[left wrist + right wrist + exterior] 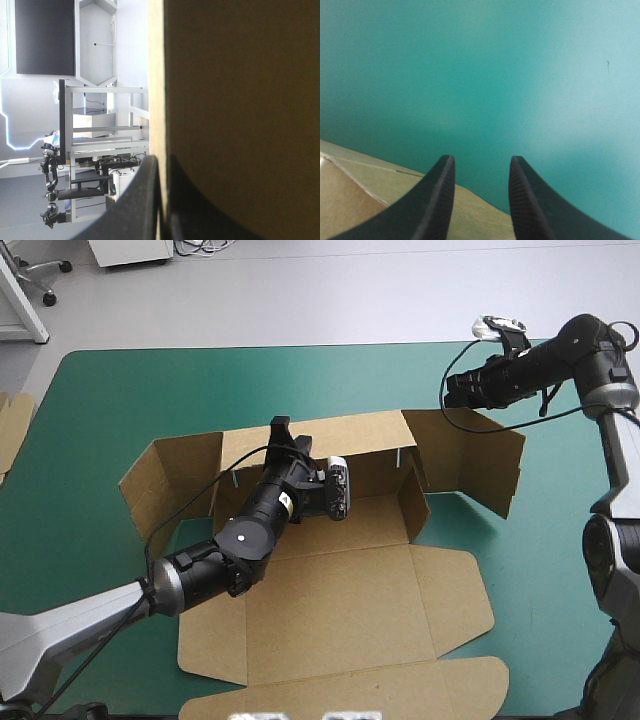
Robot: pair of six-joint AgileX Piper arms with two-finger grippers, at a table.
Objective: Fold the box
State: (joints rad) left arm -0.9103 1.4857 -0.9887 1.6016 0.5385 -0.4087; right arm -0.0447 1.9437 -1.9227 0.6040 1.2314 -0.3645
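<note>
Two pincers: left pincer (282,430) grips the box's (340,580) 12 o'clock wall, right pincer (481,160) gapes empty; side flaps probably next.

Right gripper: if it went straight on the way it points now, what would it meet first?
Most likely the teal-green cover: only cover shows ahead of the open right gripper. An edge of the brown box lies beneath the gripper, off that line.

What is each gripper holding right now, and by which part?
The left gripper pinches the box by the top edge of its raised back wall. The right gripper is open and holds nothing.
</note>
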